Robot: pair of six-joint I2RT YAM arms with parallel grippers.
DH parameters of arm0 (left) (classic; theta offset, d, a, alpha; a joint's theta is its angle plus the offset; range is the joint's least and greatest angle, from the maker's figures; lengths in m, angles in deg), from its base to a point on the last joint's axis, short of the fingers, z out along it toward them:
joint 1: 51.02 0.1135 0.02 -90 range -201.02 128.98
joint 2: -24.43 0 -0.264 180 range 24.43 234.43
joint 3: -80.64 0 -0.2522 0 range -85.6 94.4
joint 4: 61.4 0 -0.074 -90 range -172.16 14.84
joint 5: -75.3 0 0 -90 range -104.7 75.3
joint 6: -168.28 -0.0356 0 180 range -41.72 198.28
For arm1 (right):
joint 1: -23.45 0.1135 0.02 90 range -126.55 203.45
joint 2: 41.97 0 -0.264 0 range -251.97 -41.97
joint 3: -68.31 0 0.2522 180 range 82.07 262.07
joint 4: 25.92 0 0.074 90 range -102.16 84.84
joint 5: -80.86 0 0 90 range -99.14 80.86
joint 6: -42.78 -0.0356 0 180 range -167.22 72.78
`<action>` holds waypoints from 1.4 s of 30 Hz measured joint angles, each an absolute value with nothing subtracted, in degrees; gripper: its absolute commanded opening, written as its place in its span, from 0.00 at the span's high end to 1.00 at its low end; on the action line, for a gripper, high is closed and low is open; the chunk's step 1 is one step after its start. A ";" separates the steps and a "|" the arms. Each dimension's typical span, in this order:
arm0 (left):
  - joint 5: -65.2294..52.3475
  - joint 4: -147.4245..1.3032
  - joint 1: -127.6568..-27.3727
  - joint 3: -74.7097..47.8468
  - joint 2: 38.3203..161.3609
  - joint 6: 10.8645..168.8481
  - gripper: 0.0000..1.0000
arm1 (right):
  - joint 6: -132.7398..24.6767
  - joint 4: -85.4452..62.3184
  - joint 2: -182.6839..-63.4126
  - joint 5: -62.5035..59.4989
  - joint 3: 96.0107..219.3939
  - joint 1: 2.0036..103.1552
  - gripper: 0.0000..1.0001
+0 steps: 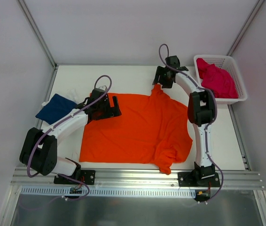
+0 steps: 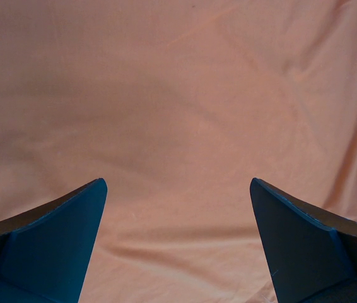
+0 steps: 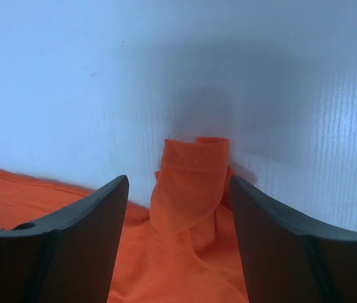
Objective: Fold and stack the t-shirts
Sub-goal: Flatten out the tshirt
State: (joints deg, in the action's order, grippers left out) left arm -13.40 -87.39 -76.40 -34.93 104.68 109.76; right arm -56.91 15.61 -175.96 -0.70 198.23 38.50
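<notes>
The orange shirt (image 1: 137, 129) is lying spread across the middle of the bench (image 1: 123, 77), mostly flat, with one sleeve bunching at the near edge and the other reaching toward the far side. The right gripper (image 3: 178, 183) is sitting at that far sleeve with its jaws standing apart. The hemmed sleeve end is rising between the two fingers (image 3: 84, 233); it may be brushing one of them, though the view is too close to be sure. The left gripper (image 2: 178, 186) is hanging over the shirt's left part, jaws spread wide and holding nothing, with only orange cloth showing between them. The navy shirt (image 1: 55, 108) is lying on the bench at the left, beside the left arm. The magenta shirt (image 1: 216, 80) is lying heaped in the basket (image 1: 240, 92) at the far right.
</notes>
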 measured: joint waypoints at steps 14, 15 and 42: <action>-13.42 -86.96 -76.40 -36.61 104.46 109.37 0.01 | -56.43 15.50 -179.55 -0.94 199.49 40.32 0.99; -13.42 -86.98 -76.40 -36.72 104.42 109.32 0.01 | -56.34 15.48 -179.63 -1.09 199.49 40.45 1.00; -11.67 -86.37 -76.40 -42.68 99.37 109.35 0.01 | -50.77 14.58 -152.79 -10.97 174.58 53.01 0.97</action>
